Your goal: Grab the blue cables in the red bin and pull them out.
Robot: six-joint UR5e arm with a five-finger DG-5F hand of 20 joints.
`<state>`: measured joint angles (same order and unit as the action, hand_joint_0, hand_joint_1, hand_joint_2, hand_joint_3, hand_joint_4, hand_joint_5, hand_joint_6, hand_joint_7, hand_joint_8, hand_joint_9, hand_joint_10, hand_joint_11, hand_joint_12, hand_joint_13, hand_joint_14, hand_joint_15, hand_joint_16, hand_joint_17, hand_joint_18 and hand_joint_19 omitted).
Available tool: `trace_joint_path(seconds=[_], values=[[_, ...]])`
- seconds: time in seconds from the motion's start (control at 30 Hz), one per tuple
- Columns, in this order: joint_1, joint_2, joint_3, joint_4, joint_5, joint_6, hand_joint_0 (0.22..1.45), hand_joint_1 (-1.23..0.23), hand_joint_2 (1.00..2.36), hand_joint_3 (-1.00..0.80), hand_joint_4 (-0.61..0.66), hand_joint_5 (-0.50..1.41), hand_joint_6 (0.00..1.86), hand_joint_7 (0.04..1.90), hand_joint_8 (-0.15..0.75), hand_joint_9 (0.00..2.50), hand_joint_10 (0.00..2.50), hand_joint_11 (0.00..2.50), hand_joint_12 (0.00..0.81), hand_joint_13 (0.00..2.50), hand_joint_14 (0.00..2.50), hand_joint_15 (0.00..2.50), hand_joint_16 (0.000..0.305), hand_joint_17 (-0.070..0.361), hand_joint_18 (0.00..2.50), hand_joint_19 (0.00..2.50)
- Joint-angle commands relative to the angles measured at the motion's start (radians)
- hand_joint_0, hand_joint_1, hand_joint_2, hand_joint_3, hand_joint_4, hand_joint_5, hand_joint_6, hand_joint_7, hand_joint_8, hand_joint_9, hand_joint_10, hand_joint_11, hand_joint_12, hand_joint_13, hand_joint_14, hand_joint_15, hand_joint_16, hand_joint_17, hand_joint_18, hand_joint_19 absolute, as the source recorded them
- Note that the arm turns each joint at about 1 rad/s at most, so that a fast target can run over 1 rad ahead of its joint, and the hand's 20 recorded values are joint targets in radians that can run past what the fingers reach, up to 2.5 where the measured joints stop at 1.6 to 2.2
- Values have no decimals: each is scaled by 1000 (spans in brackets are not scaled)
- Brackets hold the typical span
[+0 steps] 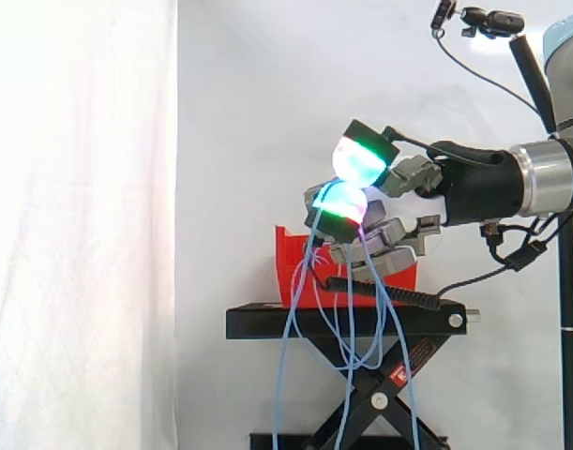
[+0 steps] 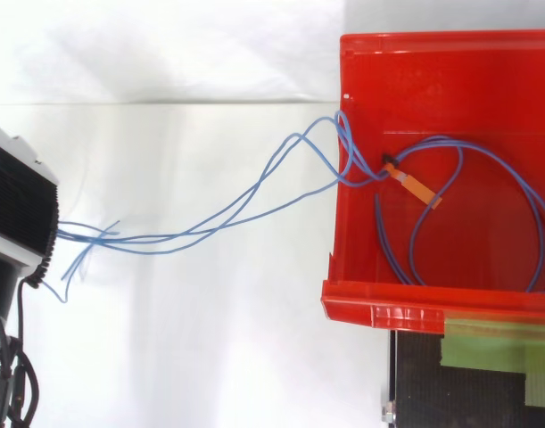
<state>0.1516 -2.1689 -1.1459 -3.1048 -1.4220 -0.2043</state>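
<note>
In the side view my hand (image 1: 427, 187) is raised above the front of the red bin (image 1: 291, 267). Its fingers, with green and cyan glowing pads (image 1: 356, 157), are curled round the blue cables (image 1: 286, 375). Several strands hang from the fingers past the stand's front. In the top view the blue cables (image 2: 218, 214) stretch from my hand (image 2: 18, 201) at the left edge over the bin's left wall (image 2: 339, 223). Loops still lie inside the bin, with an orange tag (image 2: 419, 189) on them.
The bin sits on a black scissor stand (image 1: 267, 323) before a white curtain. Green tape (image 2: 495, 343) marks the stand top (image 2: 468, 392) beside the bin's front rim (image 2: 415, 310). A small camera (image 1: 492, 21) hangs at the upper right.
</note>
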Motion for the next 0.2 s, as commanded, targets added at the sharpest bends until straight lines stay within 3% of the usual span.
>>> trace_joint_path(seconds=[0.0, 0.17], values=[[0, 0, 0, 0, 0, 1, 991, -1012, 1003, -910, 33, 532, 1188, 473, 231, 538, 2500, 1329, 324, 799, 2500, 1213, 39, 88, 1265, 1692], [0, 0, 0, 0, 0, 1, 990, -1012, 1004, -907, 26, 532, 1187, 476, 231, 537, 2500, 1330, 325, 799, 2500, 1221, 39, 87, 1265, 1694]])
